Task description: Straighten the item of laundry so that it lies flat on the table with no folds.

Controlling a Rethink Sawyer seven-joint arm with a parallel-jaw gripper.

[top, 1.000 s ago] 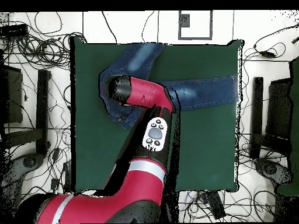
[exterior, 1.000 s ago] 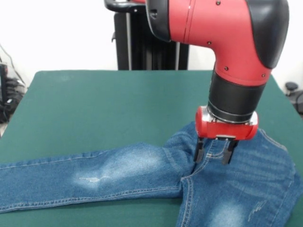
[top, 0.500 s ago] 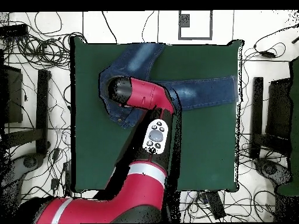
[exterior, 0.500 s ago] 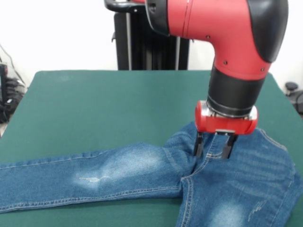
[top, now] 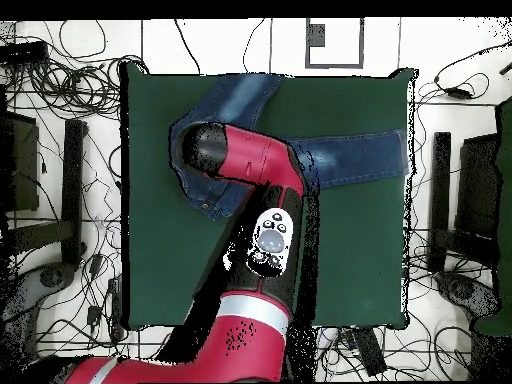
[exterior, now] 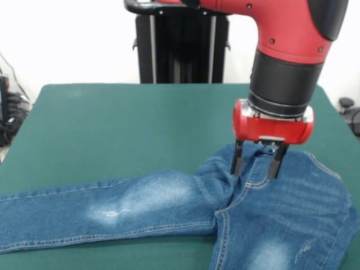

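In the overhead view the arm (top: 245,165) hides the end effector (exterior: 255,164) and much of the jeans' seat. The blue denim jeans (exterior: 169,205) lie on the green counter (exterior: 124,124), directly below the spread, empty end effector; both faded legs run off frame.

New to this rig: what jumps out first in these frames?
The red arm's gripper points down from above, open, its tips just above or at the crotch of the blue jeans; contact is unclear. The jeans lie on the green table along its front edge, one leg stretched to the picture's left, the other running off the bottom edge, with the fabric bunched where the legs meet.
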